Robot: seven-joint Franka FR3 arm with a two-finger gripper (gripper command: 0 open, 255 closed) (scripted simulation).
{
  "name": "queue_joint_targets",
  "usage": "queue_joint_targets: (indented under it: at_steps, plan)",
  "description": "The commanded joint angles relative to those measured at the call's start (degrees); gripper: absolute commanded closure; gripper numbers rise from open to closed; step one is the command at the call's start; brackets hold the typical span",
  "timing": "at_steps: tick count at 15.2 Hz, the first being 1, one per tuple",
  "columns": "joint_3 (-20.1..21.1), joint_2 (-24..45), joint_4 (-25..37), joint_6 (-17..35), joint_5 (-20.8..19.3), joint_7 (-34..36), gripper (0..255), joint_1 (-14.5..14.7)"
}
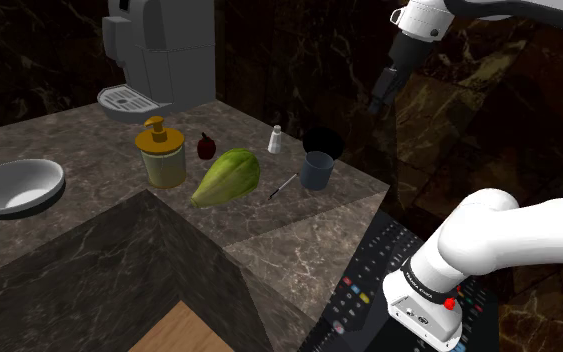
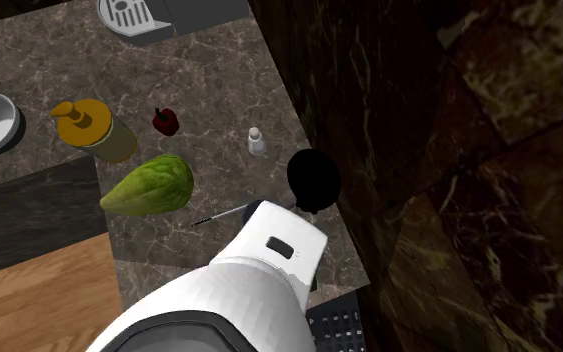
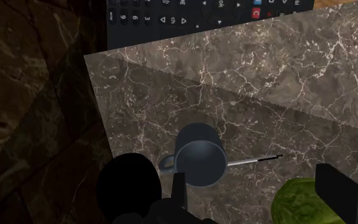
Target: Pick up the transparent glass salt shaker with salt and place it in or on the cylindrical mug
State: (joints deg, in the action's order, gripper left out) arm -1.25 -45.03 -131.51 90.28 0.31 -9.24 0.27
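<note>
Black and empty, the gripper (image 3: pixel 254 181) hangs high with its fingers spread wide, clasping nothing. Almost straight under it in the wrist view is the blue-grey mug (image 3: pixel 199 162), mouth up, standing on the marble counter (image 1: pixel 89 160) near its corner. Touching or just beside the mug, on the side toward the wall, is a round black cup (image 1: pixel 323 142). A thin stick (image 1: pixel 282 186) lies just beside the mug on its other side, and past that a green fruit (image 1: pixel 226 177).

The salt shaker (image 1: pixel 276 139) comes next. It is small and pale with a light cap, and stands upright on the counter, its long axis vertical. It is beyond the mug, toward the shoulder view's upper left, near the black cup but apart from it.

So the hand is nearer the mug than the shaker. I judge it must travel past the mug, toward the fruit's far side, and then come down over the cap. The black cup alongside leaves little room on that side.
</note>
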Motion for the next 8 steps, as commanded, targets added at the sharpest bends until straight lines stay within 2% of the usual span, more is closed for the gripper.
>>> queue_joint_targets:
  at_steps: [1,8]
  plan:
    - [0.0,0.0,0.0,0.0,0.0,0.0,0,0.0]
    - [2.1,9.3,-3.4,14.7,0.6,4.6,0,-0.8]
